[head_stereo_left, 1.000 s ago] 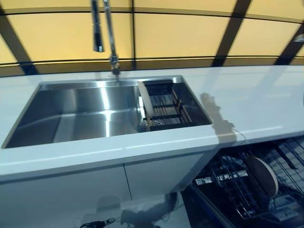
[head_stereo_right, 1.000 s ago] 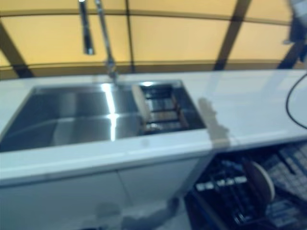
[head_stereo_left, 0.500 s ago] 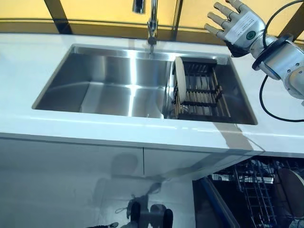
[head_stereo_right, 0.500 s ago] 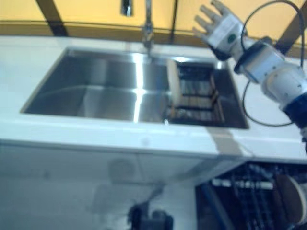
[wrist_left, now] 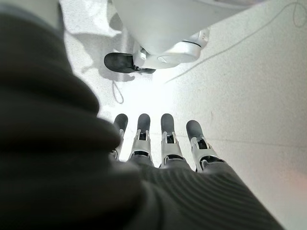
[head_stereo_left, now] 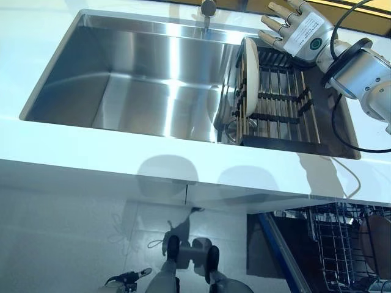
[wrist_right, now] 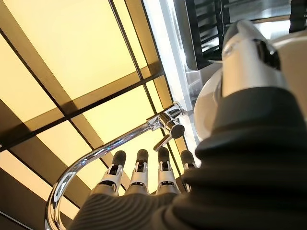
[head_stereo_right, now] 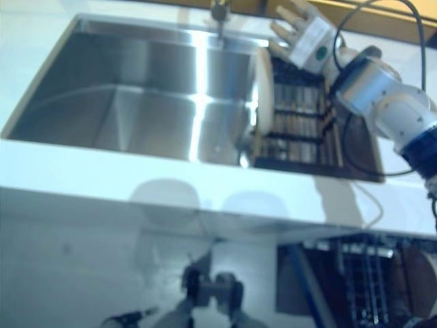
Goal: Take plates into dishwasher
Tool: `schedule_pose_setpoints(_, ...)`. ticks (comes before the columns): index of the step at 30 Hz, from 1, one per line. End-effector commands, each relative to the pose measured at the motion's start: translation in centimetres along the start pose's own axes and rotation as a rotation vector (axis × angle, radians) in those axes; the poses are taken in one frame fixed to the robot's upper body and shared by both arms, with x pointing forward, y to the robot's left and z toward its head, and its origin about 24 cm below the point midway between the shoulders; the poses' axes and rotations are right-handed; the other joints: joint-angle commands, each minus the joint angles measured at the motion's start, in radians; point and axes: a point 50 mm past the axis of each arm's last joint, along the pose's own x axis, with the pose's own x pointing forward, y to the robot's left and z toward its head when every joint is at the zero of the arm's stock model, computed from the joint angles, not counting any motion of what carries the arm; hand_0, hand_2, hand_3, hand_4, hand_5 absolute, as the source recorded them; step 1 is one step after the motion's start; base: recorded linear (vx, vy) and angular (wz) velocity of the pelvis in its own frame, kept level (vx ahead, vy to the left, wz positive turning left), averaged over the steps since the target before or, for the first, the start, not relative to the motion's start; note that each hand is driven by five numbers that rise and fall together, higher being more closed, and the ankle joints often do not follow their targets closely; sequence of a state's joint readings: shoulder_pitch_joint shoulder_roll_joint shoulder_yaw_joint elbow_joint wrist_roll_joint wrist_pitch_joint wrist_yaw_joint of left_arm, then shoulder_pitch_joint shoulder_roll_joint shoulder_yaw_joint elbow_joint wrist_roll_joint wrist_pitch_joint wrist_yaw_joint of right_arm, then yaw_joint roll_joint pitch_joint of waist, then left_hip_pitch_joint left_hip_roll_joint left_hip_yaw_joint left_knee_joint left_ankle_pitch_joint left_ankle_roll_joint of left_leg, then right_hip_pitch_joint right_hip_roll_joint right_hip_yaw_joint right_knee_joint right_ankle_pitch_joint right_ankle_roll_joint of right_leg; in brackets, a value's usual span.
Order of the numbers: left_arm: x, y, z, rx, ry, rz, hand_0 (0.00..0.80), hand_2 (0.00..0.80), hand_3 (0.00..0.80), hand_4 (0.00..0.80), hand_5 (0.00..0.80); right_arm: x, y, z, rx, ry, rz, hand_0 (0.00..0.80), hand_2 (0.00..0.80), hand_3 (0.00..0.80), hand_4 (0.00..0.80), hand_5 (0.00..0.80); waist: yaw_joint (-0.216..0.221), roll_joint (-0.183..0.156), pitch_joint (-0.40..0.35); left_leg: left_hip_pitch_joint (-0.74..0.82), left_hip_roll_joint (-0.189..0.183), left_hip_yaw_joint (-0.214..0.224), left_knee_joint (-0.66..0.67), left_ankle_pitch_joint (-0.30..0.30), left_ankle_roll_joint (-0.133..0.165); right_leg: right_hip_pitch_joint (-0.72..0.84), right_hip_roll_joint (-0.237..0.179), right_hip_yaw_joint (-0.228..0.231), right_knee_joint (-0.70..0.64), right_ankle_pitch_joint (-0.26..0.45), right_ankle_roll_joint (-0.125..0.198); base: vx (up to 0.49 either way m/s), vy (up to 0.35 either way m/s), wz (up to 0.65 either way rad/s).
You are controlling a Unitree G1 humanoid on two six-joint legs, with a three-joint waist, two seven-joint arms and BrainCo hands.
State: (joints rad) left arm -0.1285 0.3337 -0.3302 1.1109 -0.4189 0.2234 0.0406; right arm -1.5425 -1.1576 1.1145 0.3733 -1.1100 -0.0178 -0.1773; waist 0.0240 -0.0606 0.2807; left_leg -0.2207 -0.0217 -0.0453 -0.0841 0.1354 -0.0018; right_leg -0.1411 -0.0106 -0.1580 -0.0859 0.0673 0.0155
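Note:
A white plate (head_stereo_left: 248,79) stands on edge at the left end of a dark dish rack (head_stereo_left: 284,107) in the right part of the steel sink (head_stereo_left: 134,79). My right hand (head_stereo_left: 297,33) hovers over the rack's far end, just right of the plate's top and apart from it, open with its fingers spread. Its straight fingers (wrist_right: 139,175) point towards the faucet in the right wrist view. My left hand (wrist_left: 168,148) shows at the bottom of both eye views and in the left wrist view, open, hanging over the floor and holding nothing.
The faucet (head_stereo_left: 208,9) rises at the sink's far edge. A white counter (head_stereo_left: 183,174) runs along the front. Below at the right the pulled-out dishwasher's wire rack (head_stereo_left: 333,244) shows, with a round plate (head_stereo_left: 374,238) standing in it.
The camera has tipped down and shifted, so the sink fills more of the view. My right hand has come down from above the counter to just over the rack, beside the plate.

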Motion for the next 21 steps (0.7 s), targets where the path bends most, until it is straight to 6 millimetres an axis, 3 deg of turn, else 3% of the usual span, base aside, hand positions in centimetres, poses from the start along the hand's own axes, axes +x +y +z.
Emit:
schedule_pose_setpoints(1,-0.1,1.5,-0.2,-0.016,0.005,0.04,0.0,0.0,0.0,0.0,0.0,0.6,-2.0,-3.0,-0.065,0.083,-0.053,0.0,0.0,0.0,0.0,0.0,0.031,-0.056,-0.01,0.045,-0.049,0.051,-0.003,-0.091,0.016,-0.018,0.027,-0.018,-0.001,-0.01,0.05,0.0,0.0,0.0)
schedule_pose_setpoints(21,0.0,1.7,-0.7,-0.021,0.03,0.067,0.0,0.0,0.0,0.0,0.0,1.6,-3.5,-1.8,0.023,0.048,-0.085,0.0,0.0,0.0,0.0,0.0,0.041,-0.074,-0.048,0.09,-0.053,0.044,-0.003,-0.118,0.023,0.026,0.023,-0.014,-0.001,-0.028,0.049,0.006,0.006,0.03)
